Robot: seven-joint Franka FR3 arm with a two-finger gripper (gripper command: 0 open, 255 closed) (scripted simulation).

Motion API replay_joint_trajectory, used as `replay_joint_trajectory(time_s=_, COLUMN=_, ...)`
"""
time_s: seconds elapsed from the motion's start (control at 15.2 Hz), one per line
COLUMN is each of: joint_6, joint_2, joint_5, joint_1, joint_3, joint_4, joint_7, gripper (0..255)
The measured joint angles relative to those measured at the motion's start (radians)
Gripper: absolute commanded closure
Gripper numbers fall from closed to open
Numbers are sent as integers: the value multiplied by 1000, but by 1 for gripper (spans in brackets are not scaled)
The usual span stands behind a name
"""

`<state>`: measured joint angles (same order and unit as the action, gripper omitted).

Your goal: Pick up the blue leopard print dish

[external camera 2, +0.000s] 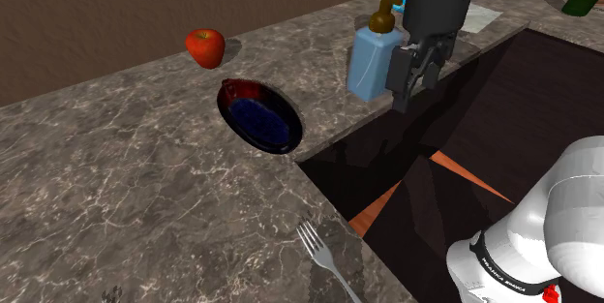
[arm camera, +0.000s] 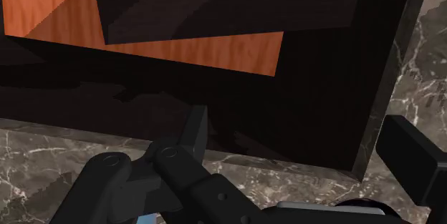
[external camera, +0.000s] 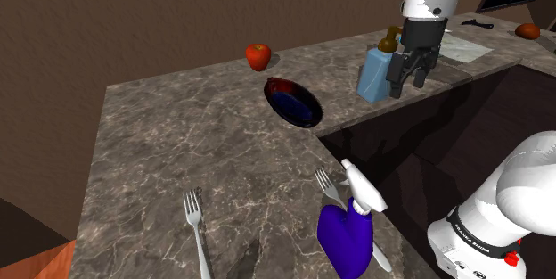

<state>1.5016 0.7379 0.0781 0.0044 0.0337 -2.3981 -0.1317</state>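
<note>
Judging from how things lie, we count nothing of the pick as done: the dish (external camera: 292, 101), dark blue with a red far end, rests untouched on the marble table (external camera: 178, 143), just beside the edge of the dark recess (external camera: 428, 143), a red apple (external camera: 257, 55) near it on the far side. The gripper (external camera: 405, 79) hangs well apart, toward the shoulder view's right, close to a blue soap bottle (external camera: 374, 74), its fingers (arm camera: 195, 126) spread wide and empty. What is left for us: crossing over, descending, closing on the rim, lifting.
</note>
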Motion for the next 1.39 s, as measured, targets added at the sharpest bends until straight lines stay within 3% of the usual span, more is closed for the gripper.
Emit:
replay_joint_trajectory(time_s=0.2, joint_6=35, joint_2=-36, joint_5=4, joint_1=-2, joint_3=6, joint_4=11, joint_7=-11, gripper=0)
replay_joint_trajectory(time_s=0.86, joint_6=328, joint_2=-332, joint_5=23, joint_1=-17, joint_3=55, joint_4=106, joint_7=-103, gripper=0)
replay_joint_trajectory(time_s=1.39, joint_6=499, joint_2=-605, joint_5=3, joint_1=-28, joint_3=82, joint_4=285, joint_7=-190, gripper=0)
